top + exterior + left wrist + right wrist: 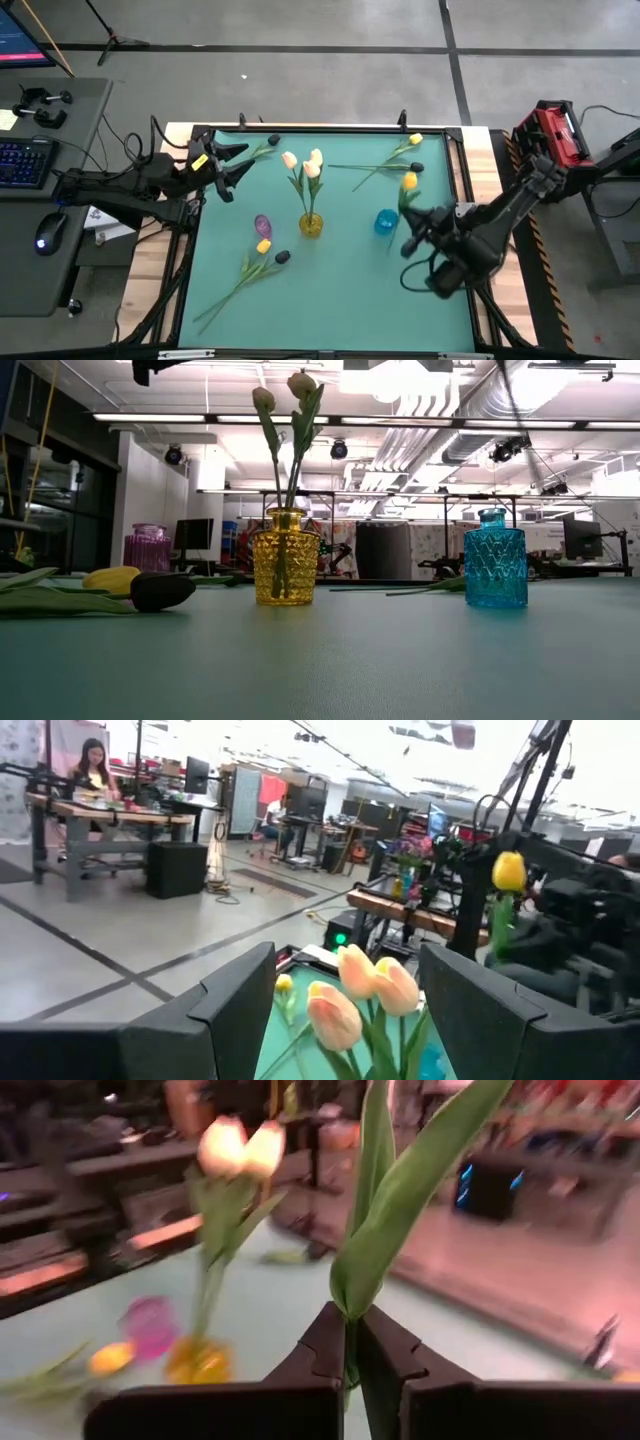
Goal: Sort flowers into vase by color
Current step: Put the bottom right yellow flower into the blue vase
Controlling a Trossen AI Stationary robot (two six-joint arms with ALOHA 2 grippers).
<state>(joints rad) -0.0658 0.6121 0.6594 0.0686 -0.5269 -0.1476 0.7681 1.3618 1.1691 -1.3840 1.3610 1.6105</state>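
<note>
My right gripper [413, 226] is shut on a yellow tulip [409, 182], just right of the blue vase [386, 222]. The tulip's yellow head also shows in the left wrist view [508, 870]. My left gripper [226, 166] is open and empty at the table's far left, facing the cream-peach tulips [303, 166]. These stand with their stems in the yellow vase [311, 226]. A purple vase [262, 224] stands left of it. A yellow and a black tulip [270, 252] lie on the near left. Another yellow and black pair [412, 150] lies at the far right. My right gripper pinches the tulip's green stem [350, 1342] between its two fingers, just below a long leaf [400, 1200]. The fingers come about level from the table's right and lie across the stem. The tulip stands upright, head up, lifted off the table.
A black-headed tulip [268, 144] lies at the far left near my left gripper. In the low view the yellow vase [286, 557], blue vase [495, 560] and purple vase [147, 547] stand in a row. There is bare green mat [340, 300] along the near side.
</note>
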